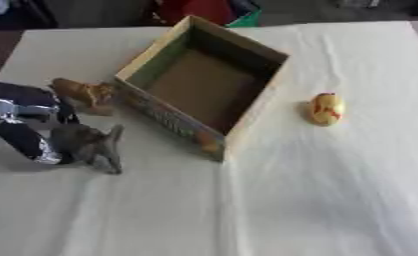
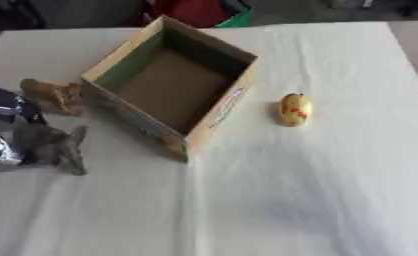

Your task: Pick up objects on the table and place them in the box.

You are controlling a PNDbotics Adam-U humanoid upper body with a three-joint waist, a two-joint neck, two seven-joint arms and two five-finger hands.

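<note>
An open cardboard box stands askew in the middle of the table, and its inside looks empty. Left of the box lies a brown toy figure. Just below it sits a grey toy animal, resting on the cloth. My left hand comes in from the left edge, black and silver, with its fingers and thumb spread open at the grey toy's near end. A yellow toy with red marks lies to the right of the box, apart from it. My right hand shows in neither view.
A white cloth covers the table, with wide bare room in front and to the right. Dark, red and green things stand beyond the far edge.
</note>
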